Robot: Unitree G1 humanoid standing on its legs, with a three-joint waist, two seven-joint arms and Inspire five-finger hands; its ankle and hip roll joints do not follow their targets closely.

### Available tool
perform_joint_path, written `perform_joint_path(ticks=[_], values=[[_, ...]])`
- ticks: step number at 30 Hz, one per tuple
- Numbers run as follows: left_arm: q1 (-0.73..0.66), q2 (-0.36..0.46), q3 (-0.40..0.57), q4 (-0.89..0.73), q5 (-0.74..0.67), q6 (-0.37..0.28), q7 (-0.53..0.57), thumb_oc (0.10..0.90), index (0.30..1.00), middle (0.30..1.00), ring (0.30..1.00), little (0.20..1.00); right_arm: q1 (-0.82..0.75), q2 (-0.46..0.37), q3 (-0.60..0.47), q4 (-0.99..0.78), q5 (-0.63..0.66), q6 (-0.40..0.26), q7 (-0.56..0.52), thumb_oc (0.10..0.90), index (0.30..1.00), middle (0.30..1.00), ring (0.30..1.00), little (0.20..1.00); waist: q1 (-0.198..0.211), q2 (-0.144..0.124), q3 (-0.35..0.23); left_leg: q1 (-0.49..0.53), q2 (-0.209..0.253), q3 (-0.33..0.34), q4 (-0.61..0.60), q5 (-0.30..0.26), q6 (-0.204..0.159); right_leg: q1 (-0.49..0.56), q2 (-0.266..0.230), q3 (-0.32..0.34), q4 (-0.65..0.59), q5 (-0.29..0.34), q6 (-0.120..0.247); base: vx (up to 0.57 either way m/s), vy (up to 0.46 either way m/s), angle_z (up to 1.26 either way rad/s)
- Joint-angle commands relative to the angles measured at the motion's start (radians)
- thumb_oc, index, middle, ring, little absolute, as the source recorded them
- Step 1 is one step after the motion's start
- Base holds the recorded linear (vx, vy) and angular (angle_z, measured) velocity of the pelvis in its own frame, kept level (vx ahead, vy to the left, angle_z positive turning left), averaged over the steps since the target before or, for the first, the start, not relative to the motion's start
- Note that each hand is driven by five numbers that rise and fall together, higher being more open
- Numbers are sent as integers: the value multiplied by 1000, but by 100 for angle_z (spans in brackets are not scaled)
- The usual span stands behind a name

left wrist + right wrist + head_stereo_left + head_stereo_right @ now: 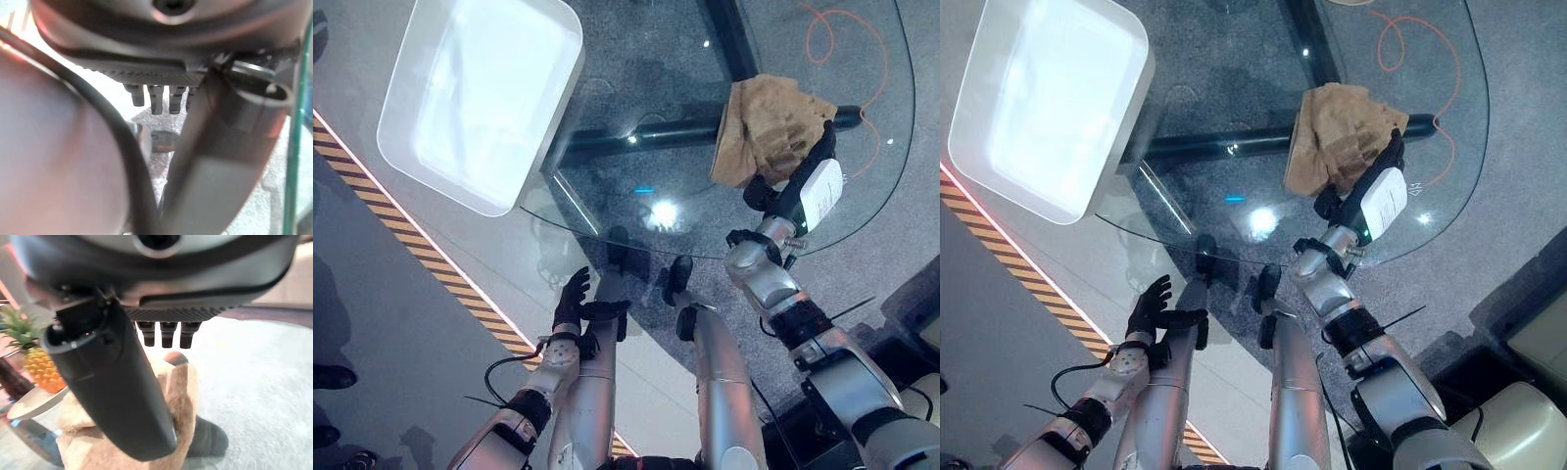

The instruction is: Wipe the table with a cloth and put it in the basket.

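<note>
one tan cloth (pixel 769 127) lies crumpled on the glass table (pixel 636 186) under the right hand's (pixel 808 176) straight fingers.

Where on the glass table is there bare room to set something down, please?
The glass table is bare between the white basket and the tan cloth. The cloth's corner is crowded: the right robot hand rests on it.

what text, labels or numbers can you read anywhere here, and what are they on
None can be read.
White cover on the right hand: faint marks, too small to read.
Cloth, glass table, white basket, striped floor tape: no text.
</note>
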Motion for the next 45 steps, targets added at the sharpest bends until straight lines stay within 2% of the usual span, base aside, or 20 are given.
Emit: perform_joint_path(ticks=[1,4,8,9,12,14,15,16,17,18,21,25,26,27,33,45], values=[[41,-23,-48,1,-18,2,-5,800,900,900,900,900,-92,-56,-37,12,9,-60,-36,800,900,900,900,900,53,25,-17,12,-37,48,139,-193,45,-10,11,31,-146,153,70,0,0,0],[41,-20,-60,-4,-22,2,-7,800,900,900,900,900,-160,-70,-29,93,43,-70,-30,800,900,900,900,900,67,35,-17,4,-41,42,144,-193,45,-17,7,24,-142,151,67,3,3,1],[41,-20,-60,-4,-22,2,-7,800,900,900,900,900,-160,-70,-29,93,44,-70,-30,800,900,900,900,900,67,35,-17,4,-41,42,144,-193,45,-17,7,24,-142,151,67,2,9,1],[44,-13,-82,-20,-31,4,-9,800,900,900,900,900,-254,-88,-4,228,122,-103,-3,800,900,900,900,900,89,54,-17,-11,-50,29,151,-193,46,-32,0,13,-135,147,64,9,39,-2],[42,-11,-92,-25,-34,6,-12,800,900,900,900,900,-288,-93,17,259,144,-114,51,800,900,900,900,900,96,58,-17,-18,-53,23,156,-192,45,-38,-4,8,-131,147,64,5,20,2],[43,-10,-99,-33,-36,6,-13,800,900,900,900,900,-312,-94,44,265,161,-102,95,800,900,900,900,900,102,61,-17,-21,-55,19,155,-187,44,-41,-5,5,-132,148,63,37,2,5],[63,-10,-105,-33,-37,5,-16,800,900,900,900,900,-299,-90,53,269,181,-105,112,800,900,900,900,900,107,63,-17,13,-53,16,162,-221,40,-12,-4,14,-117,115,71,0,0,0],[44,-6,-99,-35,-38,3,-19,800,900,900,900,900,-322,-94,55,271,199,-105,126,800,900,900,900,900,106,62,-17,-23,-54,18,156,-187,42,-42,-7,3,-130,145,62,2,-3,4],[44,-4,-102,-40,-40,1,-20,800,900,900,900,900,-328,-90,61,275,203,-99,132,800,900,900,900,900,108,62,-17,-23,-53,17,154,-185,41,-42,-8,0,-130,145,62,1,-2,7],[64,-7,-112,-43,-40,1,-20,800,900,900,900,900,-313,-85,73,284,203,-96,144,800,900,900,900,900,114,65,-17,12,-53,14,160,-218,38,-13,-7,9,-115,113,70,62,-8,0],[65,-8,-119,-54,-39,-1,-16,800,900,900,900,900,-328,-82,93,295,223,-93,196,800,900,900,900,900,120,67,-17,11,-53,12,158,-215,37,-13,-11,2,-113,110,70,19,-1,-5],[67,-2,-120,-65,-34,6,-20,800,900,900,900,900,-345,-77,116,303,240,-62,329,800,900,900,900,900,128,70,-17,7,-56,7,155,-210,36,-17,-14,-5,-112,111,68,0,-7,4],[67,2,-119,-65,-34,7,-23,800,900,900,900,900,-349,-75,128,303,233,-50,372,418,573,573,573,518,131,69,-17,9,-55,6,153,-208,35,-16,-14,-8,-112,111,68,-6,-6,-6],[67,4,-117,-65,-32,8,-26,800,900,900,900,900,-353,-73,139,303,229,-50,399,100,300,300,300,200,134,70,-17,9,-55,6,152,-207,34,-15,-15,-11,-111,110,67,0,0,0],[75,16,-114,-75,-32,5,-35,800,900,900,900,900,-352,-76,154,296,211,-40,444,100,300,300,300,200,139,67,-17,14,-54,4,147,-203,32,-10,-17,-18,-109,109,69,-3,-2,-4],[81,24,-117,-83,-36,7,-34,800,900,900,900,900,-371,-74,147,289,198,-45,432,100,300,300,300,200,143,60,-17,24,-54,3,144,-205,33,5,-17,-23,-115,115,77,-3,5,6]])
